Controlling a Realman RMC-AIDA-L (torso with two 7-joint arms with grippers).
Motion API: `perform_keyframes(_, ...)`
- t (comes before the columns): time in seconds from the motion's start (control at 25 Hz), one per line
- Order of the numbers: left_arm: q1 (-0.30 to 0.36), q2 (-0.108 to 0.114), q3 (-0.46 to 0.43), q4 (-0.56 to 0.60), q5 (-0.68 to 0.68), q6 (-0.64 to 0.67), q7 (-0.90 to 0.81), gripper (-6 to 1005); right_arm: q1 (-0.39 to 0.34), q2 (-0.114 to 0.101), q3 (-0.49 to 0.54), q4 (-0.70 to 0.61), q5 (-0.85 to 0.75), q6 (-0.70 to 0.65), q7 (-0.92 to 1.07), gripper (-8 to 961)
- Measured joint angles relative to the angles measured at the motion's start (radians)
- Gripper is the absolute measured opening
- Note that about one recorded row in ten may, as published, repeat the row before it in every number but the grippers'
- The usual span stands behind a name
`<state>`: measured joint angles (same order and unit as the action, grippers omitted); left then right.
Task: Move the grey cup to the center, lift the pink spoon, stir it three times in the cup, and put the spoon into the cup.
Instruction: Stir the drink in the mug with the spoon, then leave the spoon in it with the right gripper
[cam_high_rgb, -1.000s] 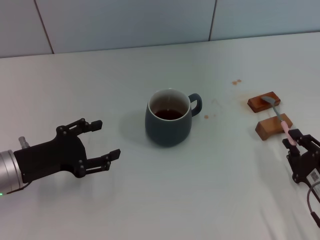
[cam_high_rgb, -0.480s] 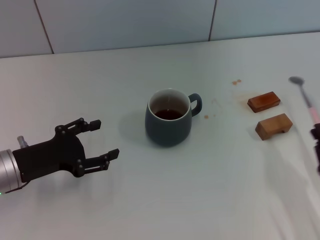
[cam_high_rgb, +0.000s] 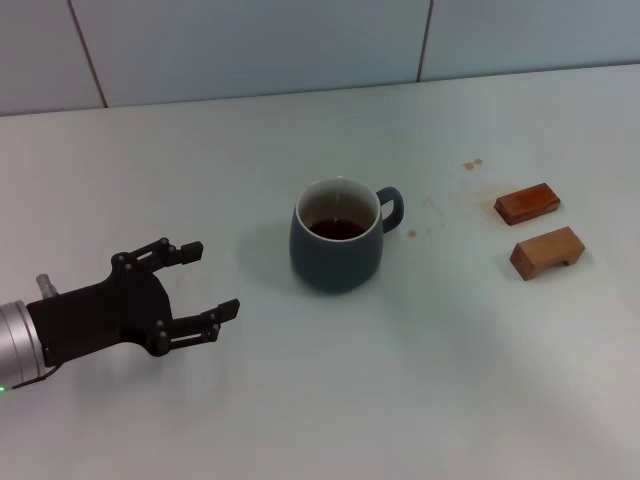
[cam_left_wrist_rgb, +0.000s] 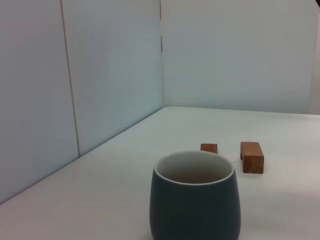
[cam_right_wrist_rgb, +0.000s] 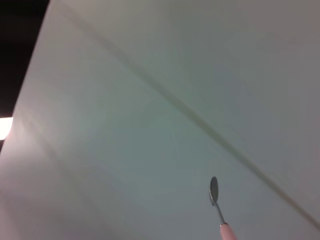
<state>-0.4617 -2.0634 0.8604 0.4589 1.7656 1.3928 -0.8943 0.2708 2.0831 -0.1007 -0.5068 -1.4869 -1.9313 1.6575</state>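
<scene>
The grey cup (cam_high_rgb: 337, 245) stands upright at the middle of the white table (cam_high_rgb: 420, 390), handle to the right, with dark liquid inside. It also fills the lower part of the left wrist view (cam_left_wrist_rgb: 195, 205). My left gripper (cam_high_rgb: 213, 277) is open and empty, low over the table to the cup's left. The pink spoon (cam_right_wrist_rgb: 214, 186) shows only in the right wrist view, held in the air against the pale wall, metal bowl away from the camera. My right gripper is out of the head view, and its fingers do not show.
Two brown wooden blocks (cam_high_rgb: 527, 203) (cam_high_rgb: 546, 252) lie at the right of the table. They also show beyond the cup in the left wrist view (cam_left_wrist_rgb: 251, 156). Small brown stains (cam_high_rgb: 472, 163) mark the table behind them. A panelled wall runs along the back.
My right gripper has lifted the pink spoon off the wooden blocks and carried it up and right, out of the head view. The left arm and the cup have not moved.
</scene>
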Motion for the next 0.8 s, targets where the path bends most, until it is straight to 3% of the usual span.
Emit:
perform_keyframes(0.04, -0.001, 0.0, 0.0, 0.0, 0.0, -0.001, 0.0, 851, 0.041, 0.003, -0.058, -0.173, -0.007, 0.005, 0.084, 105)
perform_keyframes(0.16, -0.002, -0.003, 0.0, -0.002, 0.0, -0.002, 0.0, 851, 0.085, 0.007, -0.185, -0.381, -0.01, 0.036, 0.185, 105)
perform_keyframes(0.2, -0.002, -0.003, 0.0, -0.002, 0.0, -0.002, 0.0, 851, 0.085, 0.007, -0.185, -0.381, -0.01, 0.036, 0.185, 105)
perform_keyframes(0.28, -0.001, -0.004, 0.0, -0.003, 0.0, -0.002, 0.0, 851, 0.093, 0.007, -0.422, -0.661, -0.025, 0.16, 0.342, 105)
perform_keyframes(0.4, 0.002, -0.005, 0.0, -0.004, 0.0, -0.002, 0.0, 850, 0.089, 0.005, -0.475, -0.731, -0.038, 0.192, 0.379, 105)
perform_keyframes(0.44, 0.003, -0.005, 0.0, -0.004, 0.0, -0.003, 0.0, 850, 0.084, 0.003, -0.569, -0.904, -0.103, 0.249, 0.457, 105)
perform_keyframes(0.48, 0.003, -0.005, 0.0, -0.004, 0.0, -0.003, 0.0, 850, 0.084, 0.003, -0.569, -0.904, -0.103, 0.249, 0.457, 105)
perform_keyframes(0.52, 0.003, -0.006, 0.0, -0.004, 0.0, -0.005, 0.0, 850, 0.086, 0.001, -0.624, -1.051, -0.193, 0.282, 0.539, 105)
perform_keyframes(0.56, 0.003, -0.006, 0.0, -0.004, 0.0, -0.005, 0.0, 850, 0.092, 0.0, -0.65, -1.13, -0.243, 0.291, 0.582, 105)
perform_keyframes(0.6, 0.004, -0.006, 0.0, -0.005, 0.0, -0.011, -0.003, 850, 0.092, 0.0, -0.65, -1.13, -0.243, 0.291, 0.582, 105)
perform_keyframes(0.68, 0.004, -0.007, 0.0, -0.005, 0.0, -0.015, -0.011, 850, 0.128, -0.005, -0.711, -1.312, -0.399, 0.285, 0.719, 105)
perform_keyframes(0.76, 0.005, -0.006, 0.0, -0.012, 0.0, -0.015, -0.013, 850, 0.212, -0.02, -0.779, -1.474, -0.609, 0.216, 0.907, 105)
perform_keyframes(0.8, 0.005, -0.006, 0.0, -0.015, 0.0, -0.016, -0.013, 850, 0.239, -0.025, -0.792, -1.492, -0.656, 0.183, 0.952, 105)
